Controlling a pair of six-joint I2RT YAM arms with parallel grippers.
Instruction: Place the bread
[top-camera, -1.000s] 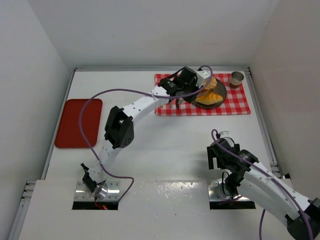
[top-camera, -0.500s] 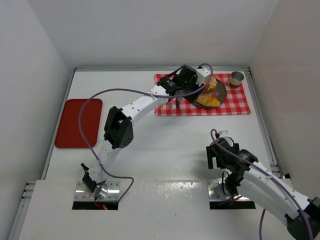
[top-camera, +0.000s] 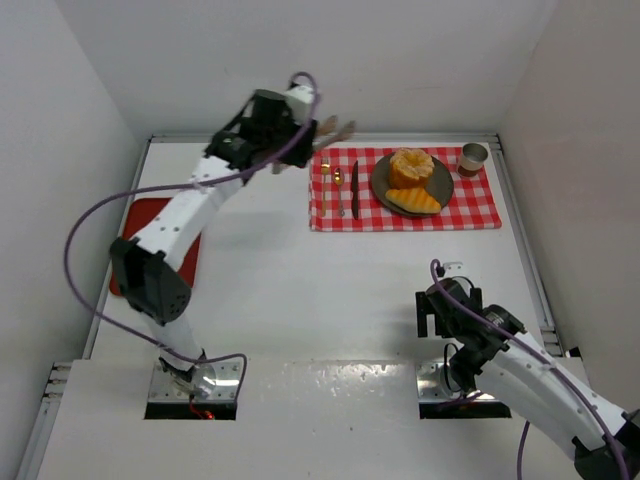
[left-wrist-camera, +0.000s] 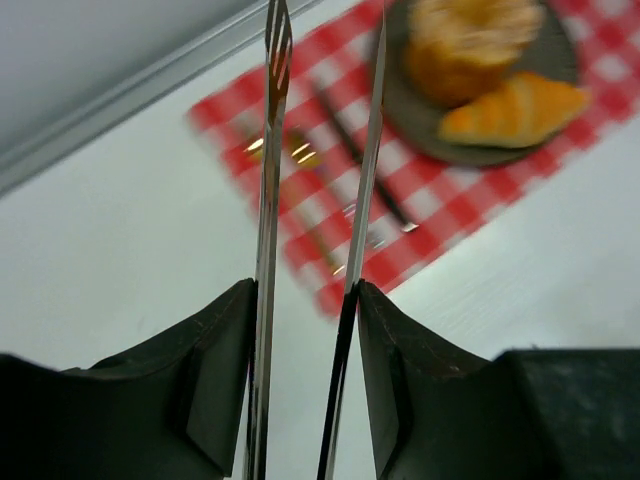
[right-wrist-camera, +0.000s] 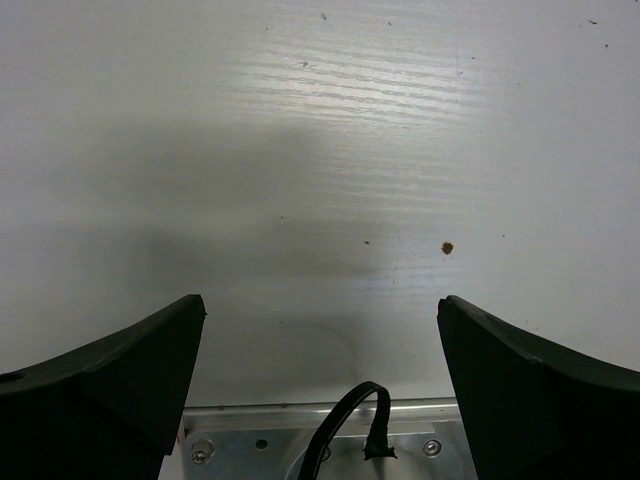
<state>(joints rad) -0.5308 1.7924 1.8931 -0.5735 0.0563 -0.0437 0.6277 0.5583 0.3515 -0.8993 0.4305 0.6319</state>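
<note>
Now, closest to the bases, the right gripper (right-wrist-camera: 320, 305) hangs well short of the plate (top-camera: 380, 184), jaws spread wide over bare table (right-wrist-camera: 330, 120), gripping nothing. Further out, the left gripper (left-wrist-camera: 306, 287) is raised to the left of the plate, beyond the checked cloth (top-camera: 480, 212). Its jaws are clamped on a pair of metal tongs (left-wrist-camera: 272, 150), whose blades stand slightly apart with nothing between them.

The bread looks already delivered, so the step in hand seems to be clearing away. That is best done by keeping the tongs high and tracking away from the plate, so the tips never dip toward the cutlery (top-camera: 340, 190) just left of it or the cup (top-camera: 473, 157) to its right.

Both pieces lie on the plate: a round golden bun (top-camera: 410, 165), domed and crusty, at the far side, and a curved croissant (top-camera: 415, 201) touching it at the near side. Both look light and easily nudged.
</note>
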